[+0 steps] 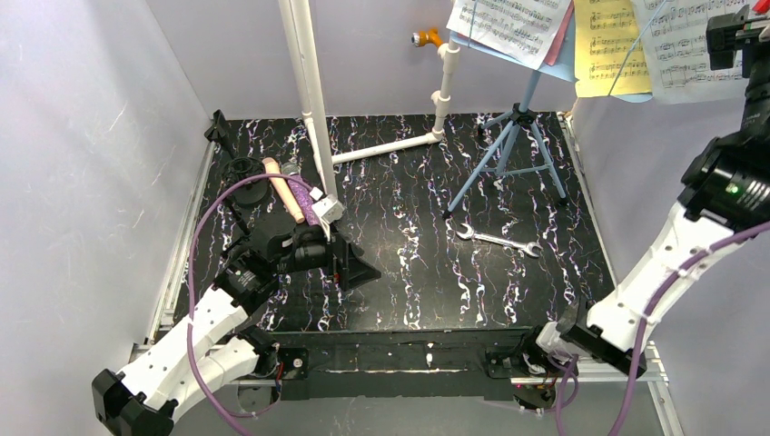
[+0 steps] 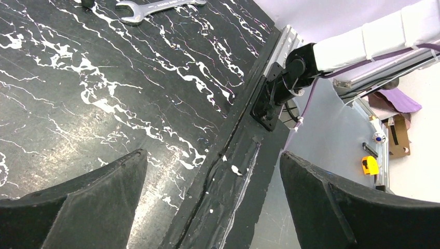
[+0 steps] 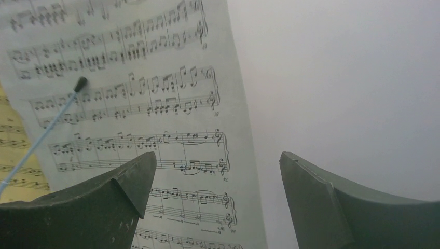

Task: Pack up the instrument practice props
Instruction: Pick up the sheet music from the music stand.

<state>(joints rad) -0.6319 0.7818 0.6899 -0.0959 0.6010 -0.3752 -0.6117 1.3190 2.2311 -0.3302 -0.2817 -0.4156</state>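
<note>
A peach microphone [image 1: 282, 189] and a purple glitter microphone [image 1: 308, 207] lie side by side at the table's left, next to the black mic tripod [image 1: 238, 178]. The light-blue music rack [image 1: 514, 143] stands on tripod legs at the back right. It carries sheet-music pages: white [image 1: 508, 23], yellow [image 1: 610, 45] and white [image 1: 690, 47]. My right gripper [image 1: 728, 41] is raised beside the rightmost page and stands open. In the right wrist view the gripper [image 3: 218, 174] has that page's [image 3: 129, 104] right edge between its fingers, not pinched. My left gripper [image 1: 359, 271] hangs open and empty well above the table near its front edge [image 2: 228, 171].
A silver wrench [image 1: 498, 240] lies mid-right on the black marbled table [image 1: 409, 272]. White plastic pipes [image 1: 309, 100] rise at the back, one lying along the table [image 1: 386, 147]. Grey walls close in the left, back and right sides. A thin blue rack arm [image 3: 46, 129] crosses the page.
</note>
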